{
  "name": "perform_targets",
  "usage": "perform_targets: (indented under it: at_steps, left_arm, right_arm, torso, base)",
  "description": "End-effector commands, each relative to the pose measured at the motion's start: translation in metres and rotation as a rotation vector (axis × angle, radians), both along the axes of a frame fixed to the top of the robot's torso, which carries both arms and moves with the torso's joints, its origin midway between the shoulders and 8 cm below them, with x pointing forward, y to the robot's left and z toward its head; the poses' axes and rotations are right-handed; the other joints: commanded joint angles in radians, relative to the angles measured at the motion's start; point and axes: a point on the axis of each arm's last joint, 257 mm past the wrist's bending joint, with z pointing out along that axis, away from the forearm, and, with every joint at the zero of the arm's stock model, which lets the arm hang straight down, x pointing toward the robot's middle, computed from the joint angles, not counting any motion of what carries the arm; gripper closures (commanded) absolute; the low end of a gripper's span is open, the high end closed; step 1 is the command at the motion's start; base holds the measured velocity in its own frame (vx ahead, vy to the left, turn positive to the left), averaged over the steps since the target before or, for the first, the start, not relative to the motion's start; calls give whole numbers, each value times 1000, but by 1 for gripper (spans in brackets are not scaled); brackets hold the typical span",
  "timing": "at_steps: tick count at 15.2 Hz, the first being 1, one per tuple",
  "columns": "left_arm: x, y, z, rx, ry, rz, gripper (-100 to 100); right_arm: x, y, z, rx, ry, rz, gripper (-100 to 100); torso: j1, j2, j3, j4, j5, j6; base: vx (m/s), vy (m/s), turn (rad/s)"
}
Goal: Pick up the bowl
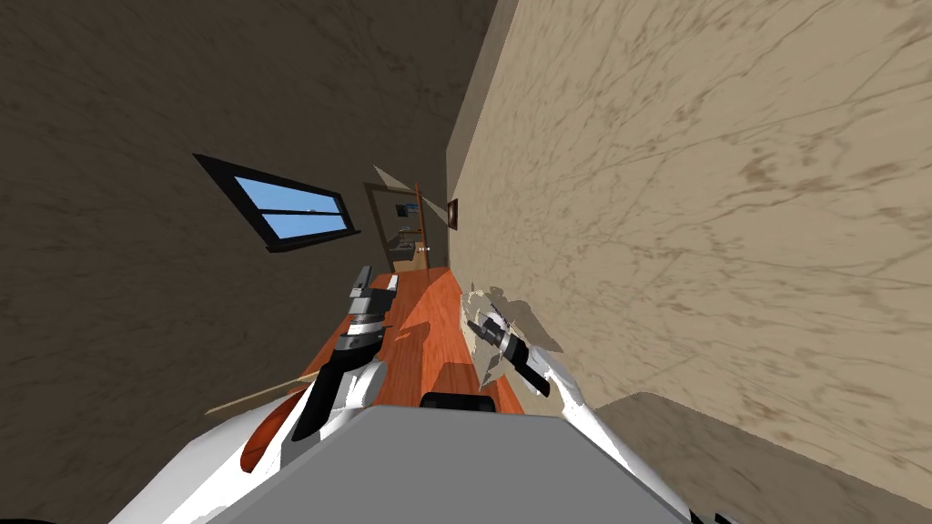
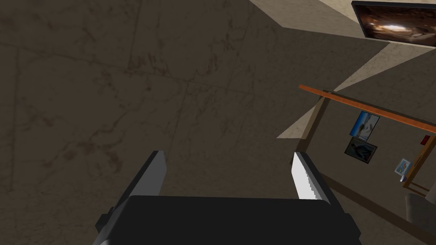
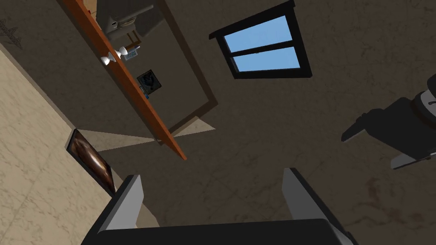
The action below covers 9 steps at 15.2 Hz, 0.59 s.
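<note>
My left gripper (image 1: 378,280) is raised over the reddish wooden floor (image 1: 426,338) of a narrow corridor. In its wrist view the left gripper (image 2: 230,174) is open, with nothing between its fingers and a dark brown wall behind them. My right gripper (image 1: 475,314) hangs right against the beige wall (image 1: 692,227). The right gripper (image 3: 213,191) is open too and holds nothing. The left gripper's dark body (image 3: 396,136) shows beside it in the right wrist view.
The corridor runs ahead to a doorway (image 1: 405,235) with an orange-brown door (image 1: 420,227) standing open. A dark-framed window (image 1: 289,211) sits in the dark wall on my left. A small picture (image 1: 452,212) hangs on the beige wall.
</note>
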Motion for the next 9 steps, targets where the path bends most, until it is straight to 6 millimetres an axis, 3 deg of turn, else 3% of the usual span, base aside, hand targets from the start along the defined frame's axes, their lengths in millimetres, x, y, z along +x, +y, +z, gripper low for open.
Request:
perform_targets:
  at_steps: [1, 3, 4, 6, 7, 9]
  left_arm:
    - [0, 0, 0, 0, 0, 0, 0]
    - [0, 0, 0, 0, 0, 0, 0]
    - [0, 0, 0, 0, 0, 0, 0]
    - [0, 0, 0, 0, 0, 0, 0]
    - [0, 0, 0, 0, 0, 0, 0]
    - [0, 0, 0, 0, 0, 0, 0]
  right_arm:
    - [-1, 0, -27, -88, 16, 33, -100]
    - [-2, 0, -31, -113, 4, 37, -100]
    - [-3, -2, -53, -180, 19, 64, -100]
    - [-4, -3, -57, -205, 10, 67, -100]
    - [-5, -5, -76, -269, 18, 97, -100]
    - [-5, -8, -83, -298, 15, 97, -100]
  torso:
    - [0, 0, 0, 0, 0, 0]
    - [0, 0, 0, 0, 0, 0]
    - [0, 0, 0, 0, 0, 0]
    - [1, -1, 0, 0, 0, 0]
    - [0, 0, 0, 0, 0, 0]
    - [0, 0, 0, 0, 0, 0]
  base:
    - [39, 48, -10]
    - [42, 51, -9]
    - [43, 57, -11]
    - [41, 53, -8]
    - [37, 50, -12]
    - [39, 50, -7]
